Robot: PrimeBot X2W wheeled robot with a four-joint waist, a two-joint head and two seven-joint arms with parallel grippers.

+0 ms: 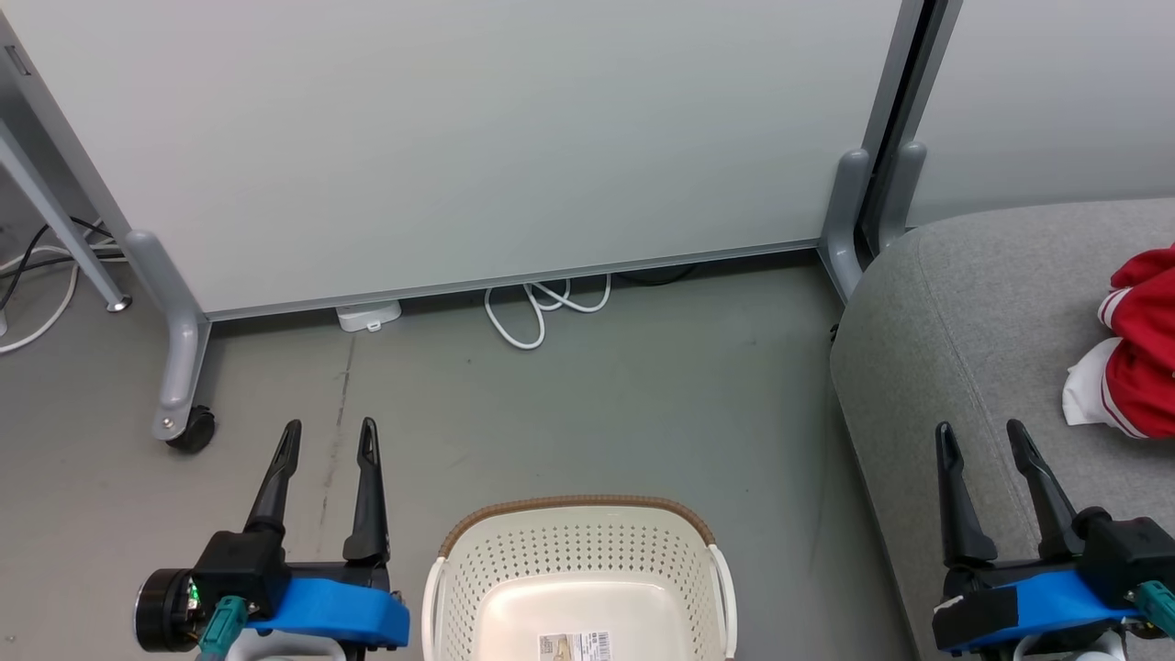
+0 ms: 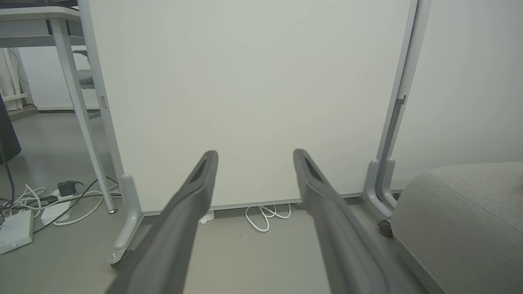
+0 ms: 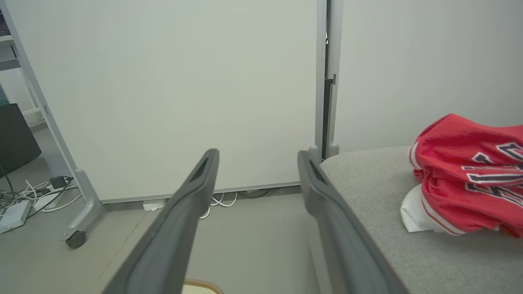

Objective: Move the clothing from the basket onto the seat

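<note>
**Two grippers spread wide, clothing lying on the seat**

Both grippers are released, with nothing between their fingers. The left gripper [image 1: 330, 426] hangs over the grey floor [image 1: 597, 395] to the left of the basket [image 1: 578, 507], its two dark fingers parted and pointing toward the white partition panel [image 1: 459, 138]. The right gripper [image 1: 980, 429] is spread just as wide, over the near edge of the seat [image 1: 973, 303] and to the right of the basket.

The basket stands on the floor between the two arms, cut off by the bottom edge of the head view. Its brown woven-look rim faces the panel, and a paper label [image 1: 576, 645] lies on its cream bottom. A strip of floor separates it from the seat.

The clothing [image 1: 1143, 367] lies bunched on the seat, beyond the right gripper and apart from it. It is red fabric with white trim, with a white piece poking out underneath. The right wrist view shows dark-and-white numerals on the red cloth.

A white cable [image 1: 542, 308] loops at the panel's foot, and a caster [image 1: 193, 430] stands ahead of the left gripper.
</note>
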